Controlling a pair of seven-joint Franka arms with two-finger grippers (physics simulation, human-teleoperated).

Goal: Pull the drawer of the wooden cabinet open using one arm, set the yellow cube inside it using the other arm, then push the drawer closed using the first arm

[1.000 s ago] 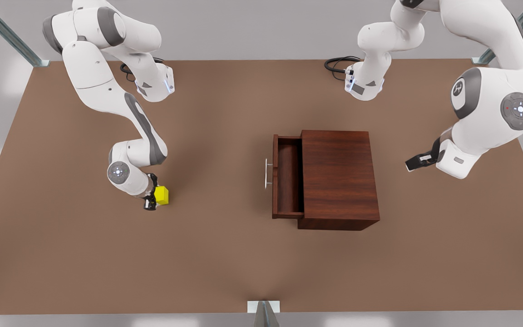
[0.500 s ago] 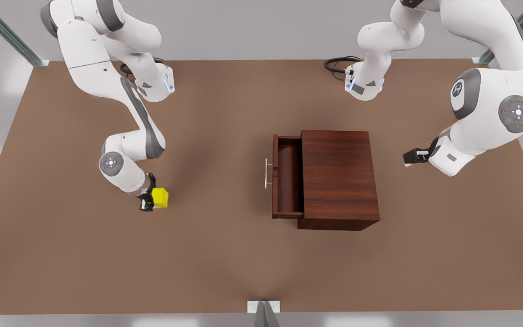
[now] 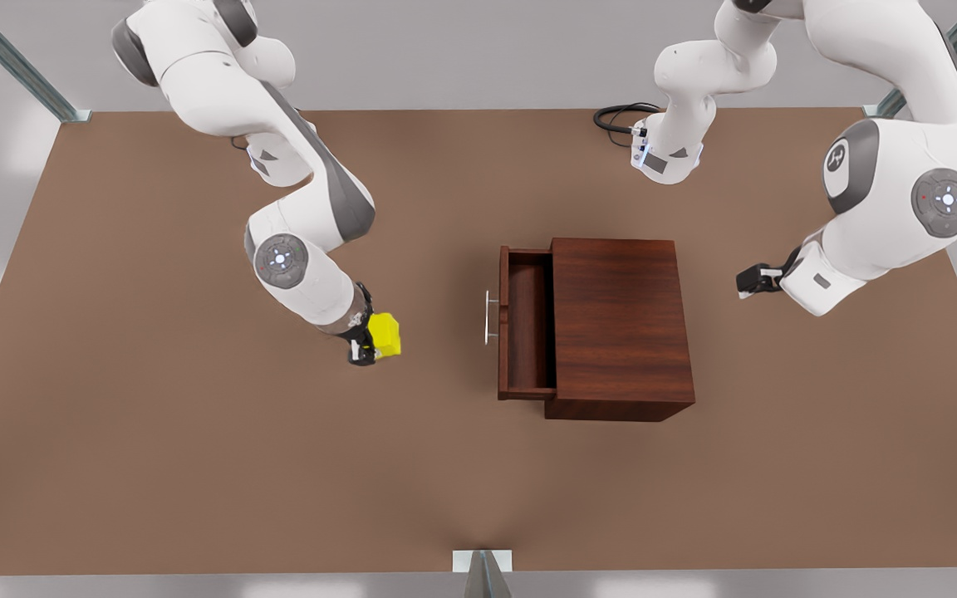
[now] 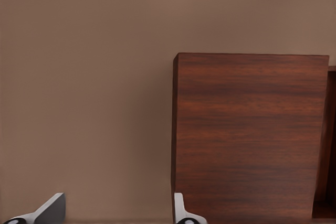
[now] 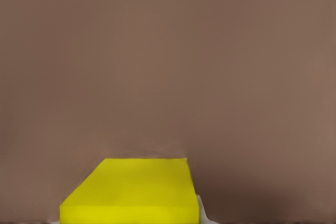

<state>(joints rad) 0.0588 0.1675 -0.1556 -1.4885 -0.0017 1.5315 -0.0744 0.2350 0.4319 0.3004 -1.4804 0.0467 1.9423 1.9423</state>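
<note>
Meanwhile the right gripper (image 3: 365, 342) has its jaws clenched on the yellow cube (image 3: 385, 335), above the bench (image 3: 196, 465), near the pulled-out drawer (image 3: 527, 322) of the wooden cabinet (image 3: 620, 328). Opposite, the left gripper (image 3: 749, 281) waits, jaws released.

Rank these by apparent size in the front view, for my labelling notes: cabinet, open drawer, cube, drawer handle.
1. Cabinet
2. Drawer
3. Cube, held in the right tool
4. Handle, the slimmest though longer than the cube.
</note>
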